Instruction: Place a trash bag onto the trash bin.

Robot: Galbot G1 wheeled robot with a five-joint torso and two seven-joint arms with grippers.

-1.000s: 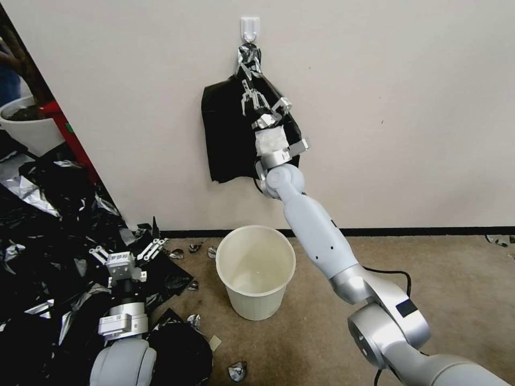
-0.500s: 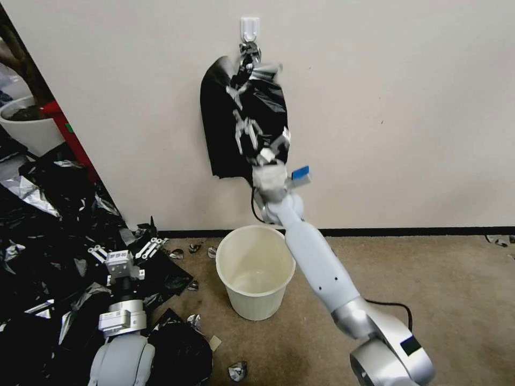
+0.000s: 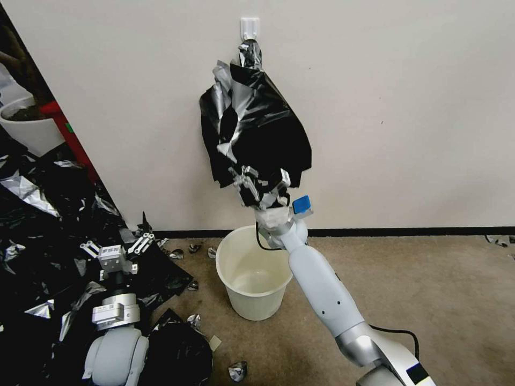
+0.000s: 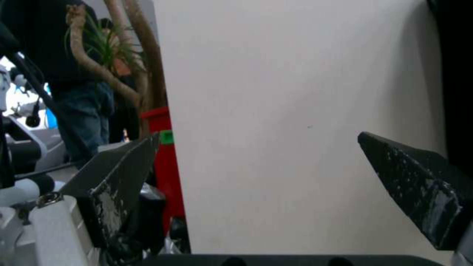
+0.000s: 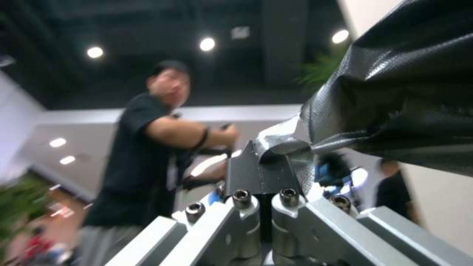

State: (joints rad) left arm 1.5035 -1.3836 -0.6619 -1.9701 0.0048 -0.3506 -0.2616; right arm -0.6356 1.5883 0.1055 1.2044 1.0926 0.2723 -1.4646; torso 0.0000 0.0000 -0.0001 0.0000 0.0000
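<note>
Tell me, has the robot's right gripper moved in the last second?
Yes. The right gripper, shut on the trash bag, has come down the wall, away from the white hook and toward the trash bin.

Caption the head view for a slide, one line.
Right gripper shut on a trash bag hanging from a wall hook, above the trash bin.
</note>
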